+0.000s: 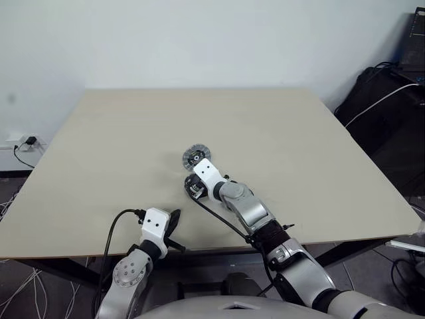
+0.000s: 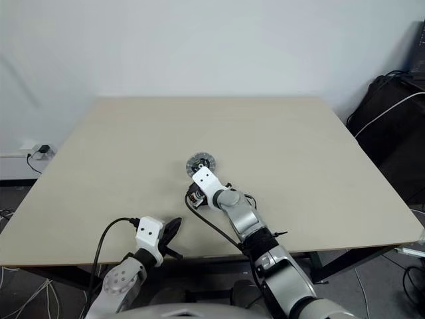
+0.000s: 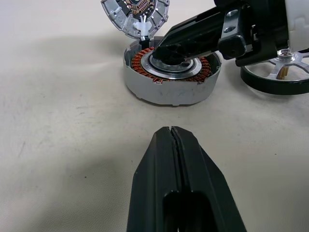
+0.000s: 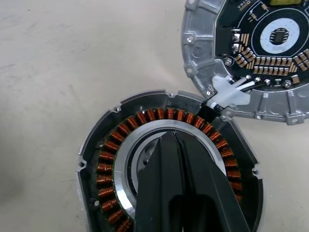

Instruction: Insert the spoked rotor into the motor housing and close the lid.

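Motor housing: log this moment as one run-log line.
motor housing: open, no rotor inside | right gripper: shut, tips in housing centre | spoked rotor: on table beside housing | lid: wired, lying alongside | left gripper: shut, idle

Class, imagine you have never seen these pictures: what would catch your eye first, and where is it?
Most striking is the motor housing near the middle of the table, its ring of copper windings open to view, with the right tool, shut, poking into its centre. Beside it lies the lid, circuit face up, joined to the housing by a short cable. The spoked rotor rests on the table next to the housing.
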### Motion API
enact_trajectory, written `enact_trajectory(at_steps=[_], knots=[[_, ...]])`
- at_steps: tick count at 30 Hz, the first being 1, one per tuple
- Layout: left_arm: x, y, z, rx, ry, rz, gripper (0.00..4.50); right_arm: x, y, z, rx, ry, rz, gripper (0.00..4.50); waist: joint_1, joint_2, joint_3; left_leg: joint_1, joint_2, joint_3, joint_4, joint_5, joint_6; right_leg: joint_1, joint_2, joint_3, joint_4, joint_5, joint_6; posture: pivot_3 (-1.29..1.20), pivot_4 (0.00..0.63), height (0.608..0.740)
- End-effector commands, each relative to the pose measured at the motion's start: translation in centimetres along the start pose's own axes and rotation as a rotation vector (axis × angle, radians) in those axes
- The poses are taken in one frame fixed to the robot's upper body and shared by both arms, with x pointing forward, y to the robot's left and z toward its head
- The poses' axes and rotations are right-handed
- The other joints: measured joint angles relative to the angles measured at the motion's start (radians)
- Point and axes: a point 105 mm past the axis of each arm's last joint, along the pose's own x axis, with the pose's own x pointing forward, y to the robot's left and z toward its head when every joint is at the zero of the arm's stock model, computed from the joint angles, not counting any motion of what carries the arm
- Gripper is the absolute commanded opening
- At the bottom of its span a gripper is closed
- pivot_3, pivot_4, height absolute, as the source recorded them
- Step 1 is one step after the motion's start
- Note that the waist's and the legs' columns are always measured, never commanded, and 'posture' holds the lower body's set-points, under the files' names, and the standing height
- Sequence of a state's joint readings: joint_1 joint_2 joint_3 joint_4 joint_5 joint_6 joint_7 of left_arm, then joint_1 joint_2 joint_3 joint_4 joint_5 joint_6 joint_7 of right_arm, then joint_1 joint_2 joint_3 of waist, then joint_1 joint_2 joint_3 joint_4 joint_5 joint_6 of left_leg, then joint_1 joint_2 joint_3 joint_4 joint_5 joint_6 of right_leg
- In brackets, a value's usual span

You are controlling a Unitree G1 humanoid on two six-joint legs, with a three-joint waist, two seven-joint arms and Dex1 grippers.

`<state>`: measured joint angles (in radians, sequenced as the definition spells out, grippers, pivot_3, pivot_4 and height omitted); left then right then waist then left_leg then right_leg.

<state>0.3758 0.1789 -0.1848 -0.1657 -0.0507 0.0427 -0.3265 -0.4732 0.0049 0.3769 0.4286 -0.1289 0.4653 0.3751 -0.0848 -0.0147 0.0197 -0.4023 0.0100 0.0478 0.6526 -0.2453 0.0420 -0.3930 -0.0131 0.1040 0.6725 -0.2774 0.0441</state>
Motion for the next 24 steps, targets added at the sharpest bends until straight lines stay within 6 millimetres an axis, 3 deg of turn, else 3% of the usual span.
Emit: enact_trajectory(at_steps=[1, 13, 18, 24], knots=[[0.2, -0.1, 1.2, 0.002, -0.042, -0.003, 0.04, -0.1, -0.2, 1.0, 0.012, -0.046, 0.001, 0.03, 0.0, 0.0, 0.0, 0.0, 0.0, 0.0, 0.0, 0.0, 0.0, 0.0, 0.0, 0.0, 0.0, 0.0, 0.0, 0.0, 0.0, 0.74], [0.3, 0.0, 1.1, 0.005, -0.04, -0.008, 0.04, -1.4, -0.6, 3.0, 0.022, -0.142, -0.007, 0.03, 0.0, 0.001, 0.001, 0.0, 0.0, 0.0, 0.0, 0.0, 0.0, 0.0, 0.0, 0.0, 0.0, 0.0, 0.0, 0.0, 0.0, 0.74], [0.4, -0.1, 1.1, 0.008, -0.04, -0.013, 0.04, -1.2, -0.4, 2.7, 0.022, -0.131, -0.008, 0.03, 0.0, 0.001, 0.001, 0.0, 0.0, 0.0, 0.0, 0.0, 0.0, 0.0, 0.0, 0.0, 0.0, 0.0, 0.0, 0.0, 0.0, 0.74], [0.3, 0.0, 1.2, 0.009, -0.042, -0.01, 0.04, -0.5, -0.7, 0.9, 0.027, -0.06, -0.024, 0.03, 0.0, 0.001, 0.001, 0.0, 0.0, 0.0, 0.0, 0.0, 0.0, 0.0, 0.0, 0.0, 0.0, 0.0, 0.0, 0.0, 0.0, 0.74]])
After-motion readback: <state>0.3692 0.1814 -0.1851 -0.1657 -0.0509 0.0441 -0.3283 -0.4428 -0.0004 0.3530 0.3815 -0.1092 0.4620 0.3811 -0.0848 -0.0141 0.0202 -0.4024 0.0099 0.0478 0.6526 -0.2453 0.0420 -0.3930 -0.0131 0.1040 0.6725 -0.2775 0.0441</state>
